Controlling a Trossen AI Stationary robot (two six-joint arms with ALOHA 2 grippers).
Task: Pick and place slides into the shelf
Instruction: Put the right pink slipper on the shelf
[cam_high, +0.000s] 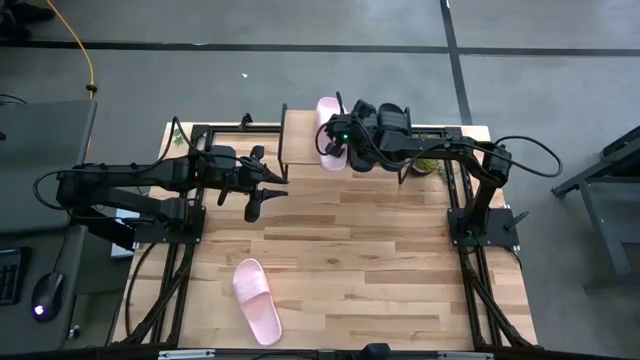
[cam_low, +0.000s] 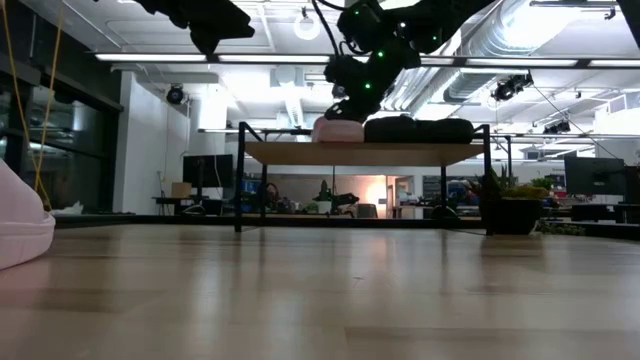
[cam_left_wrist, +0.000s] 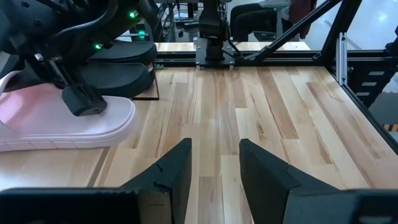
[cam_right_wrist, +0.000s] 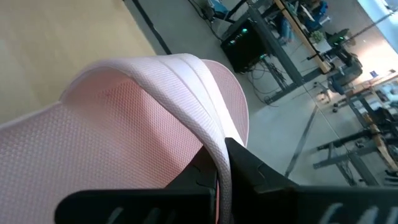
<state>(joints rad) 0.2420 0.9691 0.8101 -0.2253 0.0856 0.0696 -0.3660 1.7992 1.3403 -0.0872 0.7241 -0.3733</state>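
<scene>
Right tool clamps the strap of a pink slide atop the shelf.
Counter carries the shelf, two black slides beside the held one; second pink slide lies well apart; left tool hovers, fingers apart.

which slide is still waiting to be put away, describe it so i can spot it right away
Start from the shelf at the table's far edge, where a pink slide in the right gripper sits beside two black slides. Cross to the near edge, on the left arm's side. The loose slide lies there alone, pink, flat on the bare wood, with nothing touching it.
</scene>
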